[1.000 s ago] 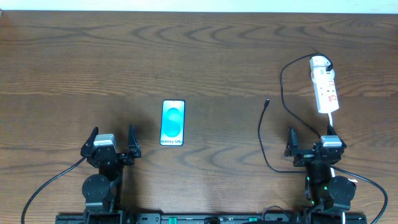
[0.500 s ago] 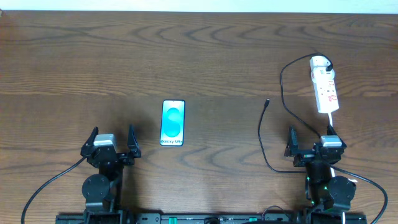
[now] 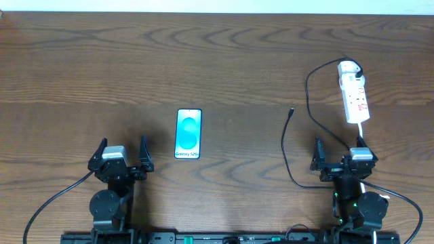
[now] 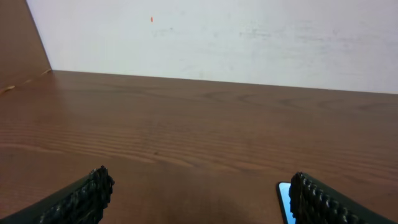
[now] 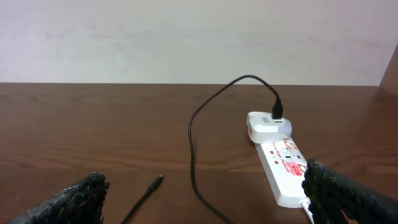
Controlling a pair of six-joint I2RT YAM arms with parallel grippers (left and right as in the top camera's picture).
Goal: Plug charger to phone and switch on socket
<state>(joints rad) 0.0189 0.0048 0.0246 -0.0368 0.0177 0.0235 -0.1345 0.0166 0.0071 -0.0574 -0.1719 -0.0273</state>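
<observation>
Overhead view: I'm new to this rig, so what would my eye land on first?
The phone with its bright blue-teal screen stands out first, face up on the wooden table left of centre. At far right lies the white power strip, the black charger cable plugged into its far end and looping to a free tip right of centre. The left end effector and right end effector sit open at the near edge.

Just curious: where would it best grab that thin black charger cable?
Probably the charger just behind its plug tip, coming straight down, jaws closing across it. It lies flat on the table, free end in the open, nearest the right gripper.
</observation>
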